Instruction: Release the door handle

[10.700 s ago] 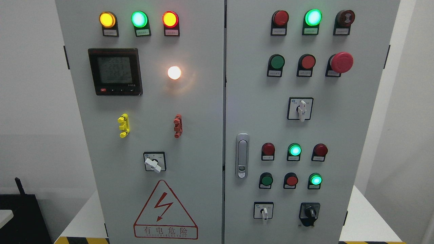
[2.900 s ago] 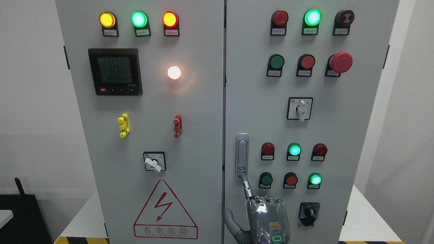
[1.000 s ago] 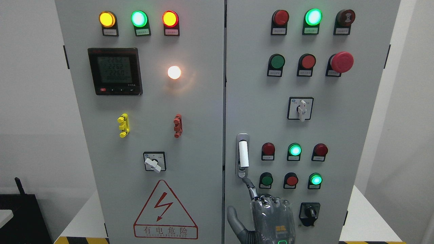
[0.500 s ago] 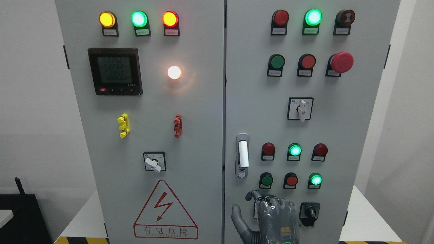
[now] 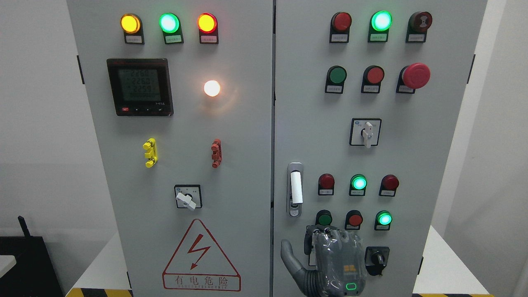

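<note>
The silver door handle sits on the left edge of the cabinet's right door. Its white lever stands popped out of the recess. My right hand, wrapped in clear plastic, comes up from the bottom edge just below the handle and is apart from it. Its fingers are curled in and hold nothing, and the thumb sticks out to the left. The hand covers the small selector switch at the door's lower left. The left arm is out of view.
Round push buttons and lit green lamps stand right of the handle. A black rotary switch is next to the hand. A red emergency stop is higher up. The left door carries a meter and warning triangle.
The handle's lever has popped out white. My right hand's index finger has pulled back from the handle's lower end and curled in; the hand has risen slightly and shifted right.
</note>
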{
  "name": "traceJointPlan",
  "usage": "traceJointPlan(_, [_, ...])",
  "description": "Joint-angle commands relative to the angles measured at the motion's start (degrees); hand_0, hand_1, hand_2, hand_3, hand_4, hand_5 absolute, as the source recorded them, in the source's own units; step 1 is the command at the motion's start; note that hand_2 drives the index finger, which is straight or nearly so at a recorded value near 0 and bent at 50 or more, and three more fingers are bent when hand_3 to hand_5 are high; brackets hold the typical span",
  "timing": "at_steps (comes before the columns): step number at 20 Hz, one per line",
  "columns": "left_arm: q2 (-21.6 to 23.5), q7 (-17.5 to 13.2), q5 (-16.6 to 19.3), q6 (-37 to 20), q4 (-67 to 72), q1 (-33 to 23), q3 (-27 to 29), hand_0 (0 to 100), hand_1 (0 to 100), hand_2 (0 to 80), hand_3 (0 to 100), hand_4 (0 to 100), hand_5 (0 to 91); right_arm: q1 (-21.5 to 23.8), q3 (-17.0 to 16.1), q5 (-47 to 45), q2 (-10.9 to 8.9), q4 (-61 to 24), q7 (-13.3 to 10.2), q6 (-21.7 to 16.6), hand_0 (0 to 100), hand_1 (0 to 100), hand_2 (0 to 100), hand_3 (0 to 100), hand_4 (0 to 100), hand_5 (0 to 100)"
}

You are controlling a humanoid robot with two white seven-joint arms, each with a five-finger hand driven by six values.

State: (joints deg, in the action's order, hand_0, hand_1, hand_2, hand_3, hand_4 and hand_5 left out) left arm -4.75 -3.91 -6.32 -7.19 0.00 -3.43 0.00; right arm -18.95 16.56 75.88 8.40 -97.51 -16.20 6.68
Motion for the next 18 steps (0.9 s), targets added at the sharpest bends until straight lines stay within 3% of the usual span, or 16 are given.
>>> traceJointPlan(1, [0.0,-0.05,-0.01,-0.02,-0.88,0.0,-0.7,12,39,0.0,0,0,0.0,-2.14,-0.13,-0.12,0.04,-0.57,0.82,0.18,32,36,100,100,100,97])
traceJointPlan(11, [0.0,-0.05,-0.01,-0.02,-0.88,0.0,-0.7,12,39,0.0,0,0,0.0,-5.57,-0.57,0.32,0.04,-0.05,1.09,0.27,31,36,100,100,100,97])
traceJointPlan(18, [0.0,0.04,-0.01,-0.02,-0.88,0.0,-0.7,12,39,0.0,0,0,0.0,-7.76,-0.57,0.5,0.04,0.83,2.58,0.27,30,36,100,100,100,97])
